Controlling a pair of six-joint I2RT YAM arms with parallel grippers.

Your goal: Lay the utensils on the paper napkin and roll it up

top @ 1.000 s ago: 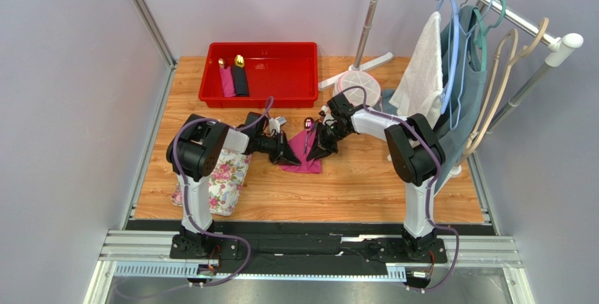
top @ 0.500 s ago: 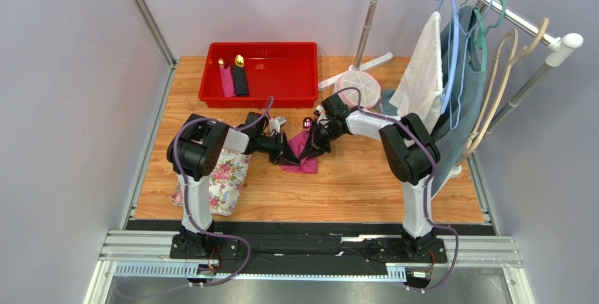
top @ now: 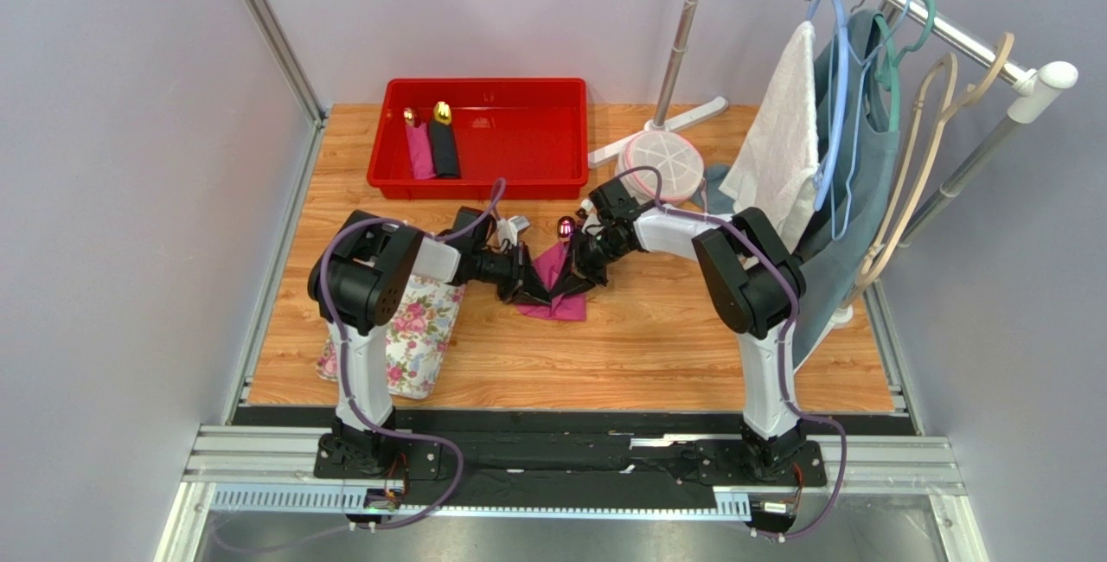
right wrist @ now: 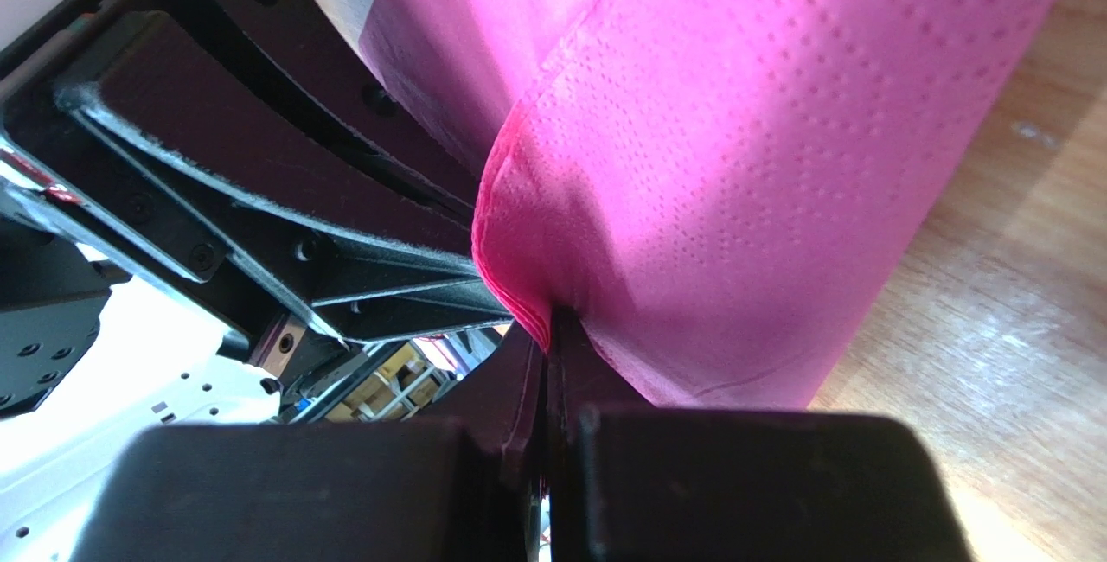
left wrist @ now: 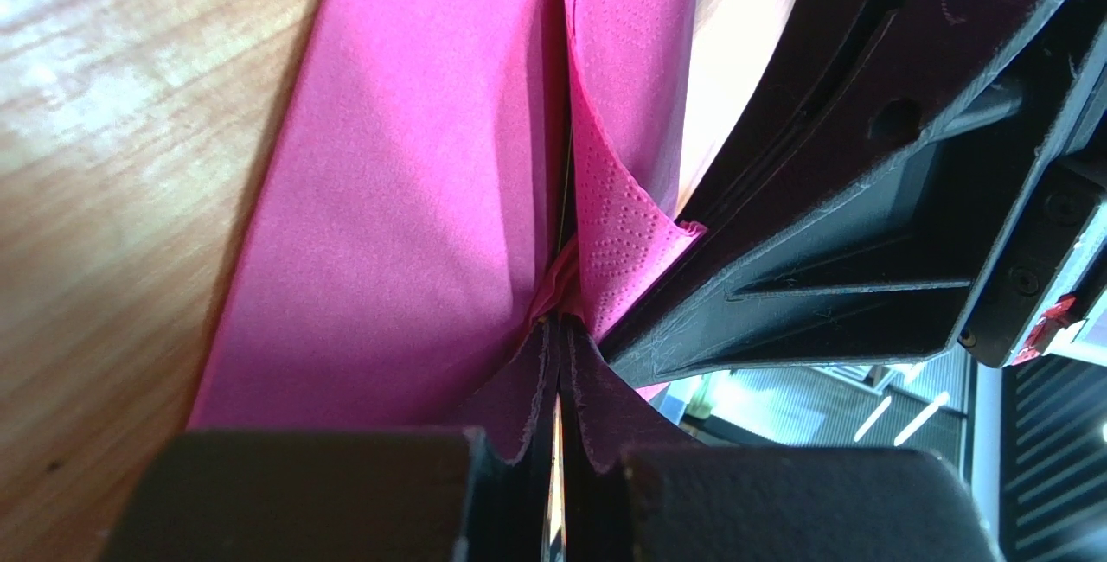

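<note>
The magenta paper napkin (top: 561, 307) lies mid-table, its right side lifted and folded over toward the left. My left gripper (top: 538, 283) and right gripper (top: 577, 273) meet tip to tip over it. In the left wrist view the left gripper (left wrist: 561, 329) is shut on a fold of the napkin (left wrist: 390, 199), with the right gripper's fingers (left wrist: 832, 199) close beside it. The right gripper (right wrist: 548, 322) is shut on the napkin's folded edge (right wrist: 728, 173). The utensils show only as one purple head (top: 567, 228) poking out at the far end; their handles are hidden.
A red bin (top: 520, 134) at the back holds a pink roll (top: 420, 150) and a black roll (top: 445, 147) of gold-headed cutlery. A floral cloth (top: 409, 329) lies by the left arm. A white round stand base (top: 659, 154) and a clothes rack (top: 832, 134) stand on the right.
My right gripper has moved left toward the left gripper, drawing the napkin's right side over with it. The left arm has barely moved.
</note>
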